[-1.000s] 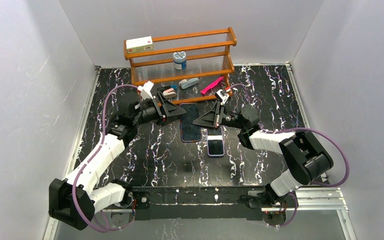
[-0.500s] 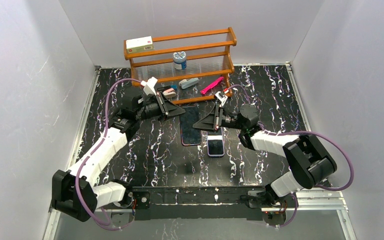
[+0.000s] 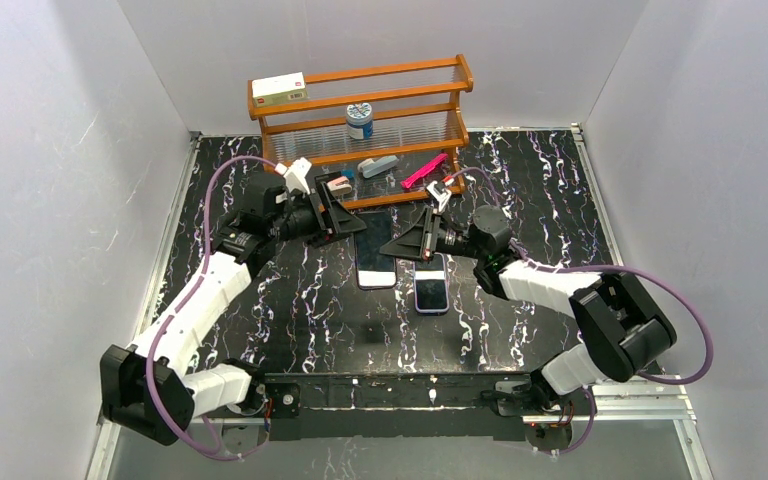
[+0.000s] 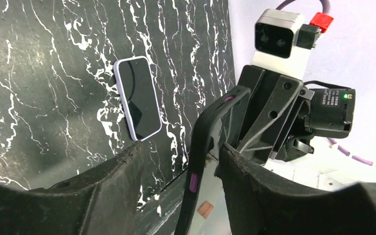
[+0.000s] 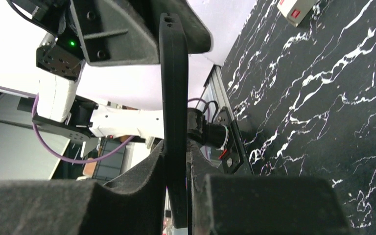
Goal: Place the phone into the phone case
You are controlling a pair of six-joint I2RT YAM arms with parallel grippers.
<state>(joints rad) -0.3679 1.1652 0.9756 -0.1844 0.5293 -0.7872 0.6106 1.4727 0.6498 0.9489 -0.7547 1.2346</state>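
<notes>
One phone (image 3: 430, 291) lies flat on the tabletop (image 3: 290, 300), right of centre. One phone case (image 3: 376, 258) sits just left of it, pinched by the right gripper (image 3: 396, 245). The left gripper (image 3: 356, 226) is spread around the case's far end. One wooden rack (image 3: 390, 70) stands far.

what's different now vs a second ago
The right gripper, shut on the phone case, moved slightly left, taking the case along; the case's face looks paler now, so it has probably tilted. The left gripper edged toward the back, its jaws open around the case's other edge. The phone stayed where it lay.
</notes>
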